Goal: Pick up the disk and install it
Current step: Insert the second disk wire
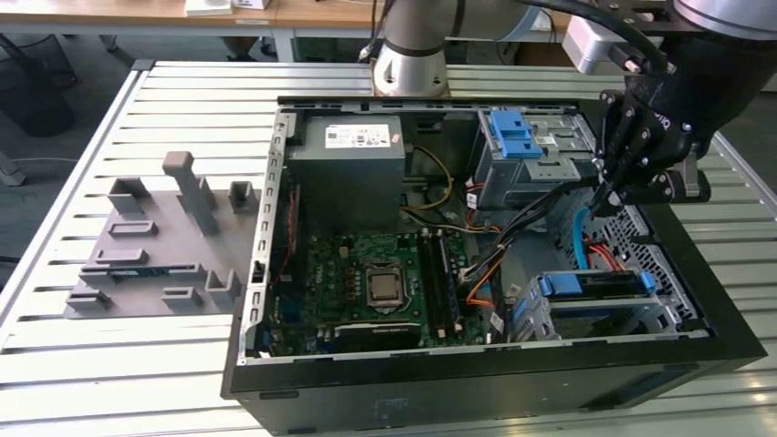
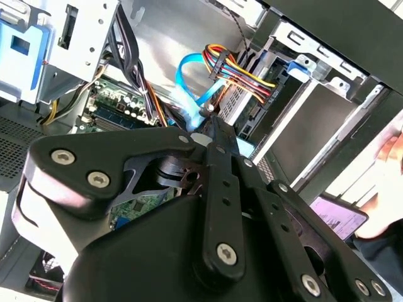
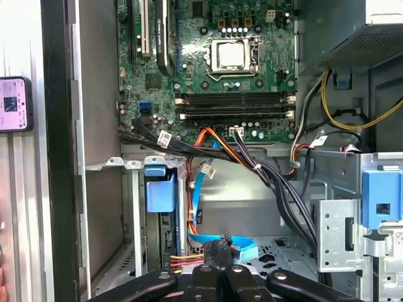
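Exterior view: the disk (image 1: 591, 284) sits in the lower right of the frame, lying in a metal cage (image 1: 607, 314) at the front corner of the open computer case (image 1: 486, 382), its blue rail facing up. Above it, at the upper right, the gripper (image 1: 610, 187) hangs over the case's edge beside the blue-latched drive bay (image 1: 525, 150), apart from the disk; its black fingers look drawn close together on nothing, though I cannot tell for sure. Cables (image 1: 522, 218) cross between bay and motherboard (image 1: 377, 282). The grey power supply (image 1: 352, 155) stands at top centre. The case rests on a slatted surface (image 1: 146, 364), with a grey fixture (image 1: 158, 246) at left.
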You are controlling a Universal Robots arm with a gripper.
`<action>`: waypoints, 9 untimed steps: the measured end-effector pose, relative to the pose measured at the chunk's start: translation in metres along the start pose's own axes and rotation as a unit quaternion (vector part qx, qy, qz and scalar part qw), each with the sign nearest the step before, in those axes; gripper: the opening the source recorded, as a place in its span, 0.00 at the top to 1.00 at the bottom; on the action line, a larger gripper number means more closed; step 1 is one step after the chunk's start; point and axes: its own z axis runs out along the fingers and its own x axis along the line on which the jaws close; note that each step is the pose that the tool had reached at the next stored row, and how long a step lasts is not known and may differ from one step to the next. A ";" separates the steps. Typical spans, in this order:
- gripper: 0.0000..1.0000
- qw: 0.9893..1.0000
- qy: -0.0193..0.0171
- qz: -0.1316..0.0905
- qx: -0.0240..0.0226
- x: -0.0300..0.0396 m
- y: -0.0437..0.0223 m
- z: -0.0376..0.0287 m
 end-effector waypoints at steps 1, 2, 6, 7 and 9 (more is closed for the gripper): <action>0.89 1.000 0.000 0.000 0.000 -0.0001 0.0000 -0.0016; 0.89 1.000 0.000 0.000 0.000 -0.0002 -0.0001 -0.0036; 0.89 1.000 0.001 0.000 0.000 -0.0012 -0.0001 -0.0071; 0.89 1.000 0.003 0.000 0.000 -0.0015 -0.0001 -0.0072; 0.89 1.000 0.007 0.000 0.000 -0.0027 -0.0001 -0.0074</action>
